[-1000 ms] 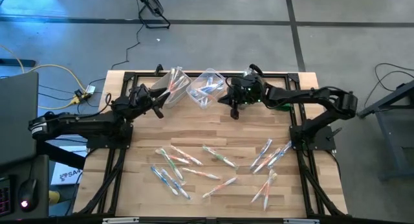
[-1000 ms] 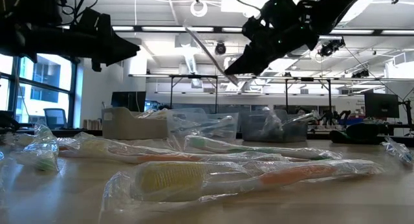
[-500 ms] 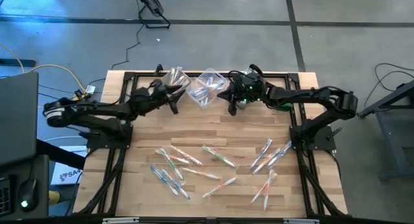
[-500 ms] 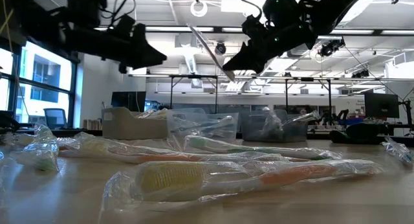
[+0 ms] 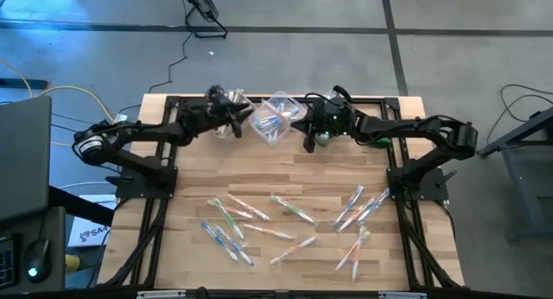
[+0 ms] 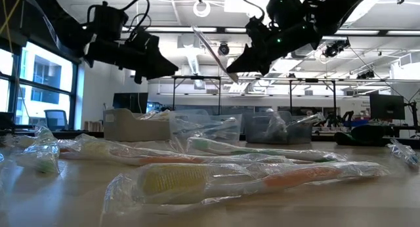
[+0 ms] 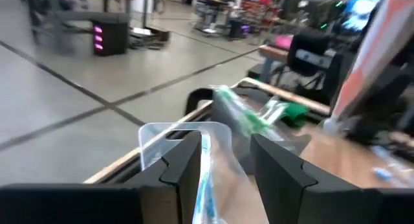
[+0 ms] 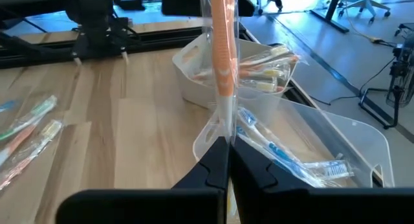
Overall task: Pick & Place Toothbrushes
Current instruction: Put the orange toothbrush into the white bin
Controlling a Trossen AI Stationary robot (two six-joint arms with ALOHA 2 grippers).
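Orange-handled toothbrush (image 8: 223, 49) stayed pinched in your right pincer (image 8: 228, 160) above the bins (image 8: 336, 136). Your left pincer (image 7: 220, 160) was spread, empty. Many toothbrushes (image 5: 259, 219) remained on the counter (image 5: 415, 273).

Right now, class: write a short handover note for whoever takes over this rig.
Right gripper: shut on an orange toothbrush, held above the bins at the table's far edge.
Left gripper: open, holding nothing, over the left bin.
Done: some brushes lie in the bins, orange ones in one, blue ones in another.
Left: drop the held brush; many wrapped toothbrushes lie loose on the table.
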